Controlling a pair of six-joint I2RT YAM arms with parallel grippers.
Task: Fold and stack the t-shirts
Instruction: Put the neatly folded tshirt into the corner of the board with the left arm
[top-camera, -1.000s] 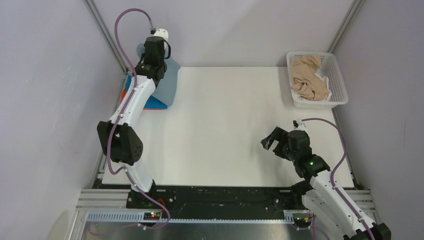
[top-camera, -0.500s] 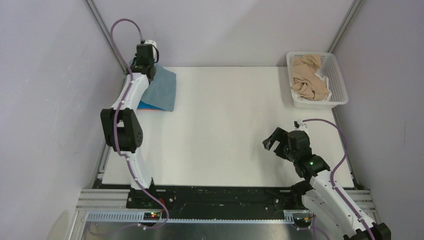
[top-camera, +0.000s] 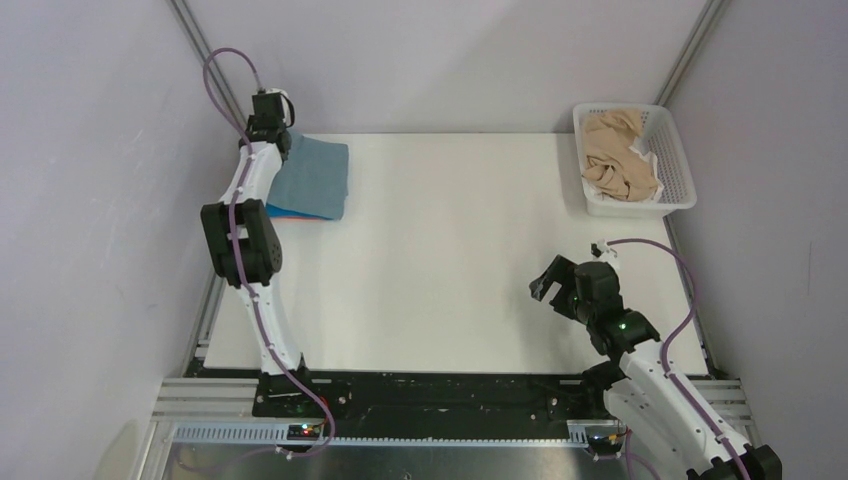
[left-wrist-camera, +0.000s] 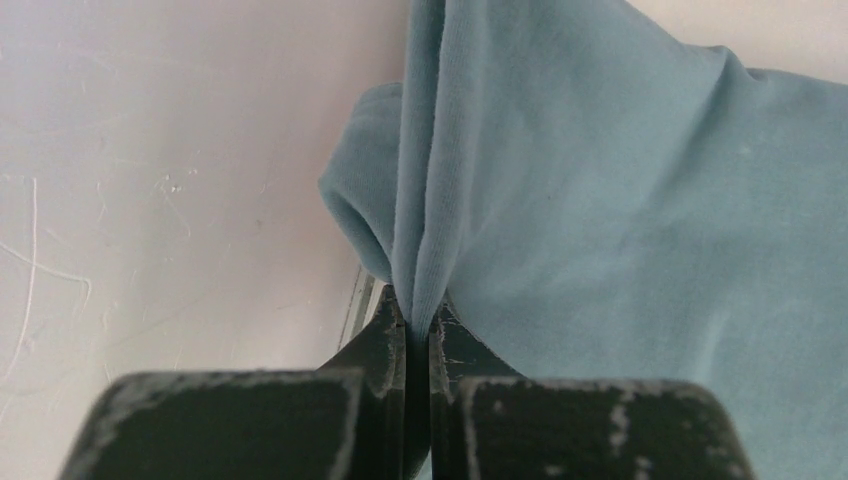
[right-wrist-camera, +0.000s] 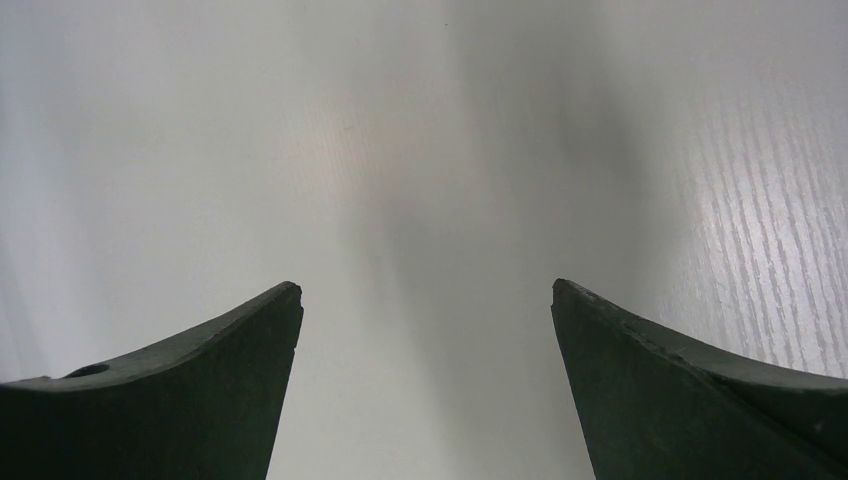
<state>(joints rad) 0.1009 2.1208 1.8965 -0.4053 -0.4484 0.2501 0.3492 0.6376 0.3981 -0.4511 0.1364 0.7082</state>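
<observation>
While the left hand (left-wrist-camera: 418, 318) pinches a fold of grey-blue t-shirt (left-wrist-camera: 620, 200), the right hand (right-wrist-camera: 427, 290) stands wide open

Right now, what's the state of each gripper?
Left gripper: jaws shut on a fold of the muted grey-blue cloth t-shirt.
Right gripper: jaws open, holding nothing.

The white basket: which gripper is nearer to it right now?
Right. The open right gripper is on the side of the basket, toward the near edge; the left gripper is across the table, shut on the grey-blue t-shirt.
</observation>
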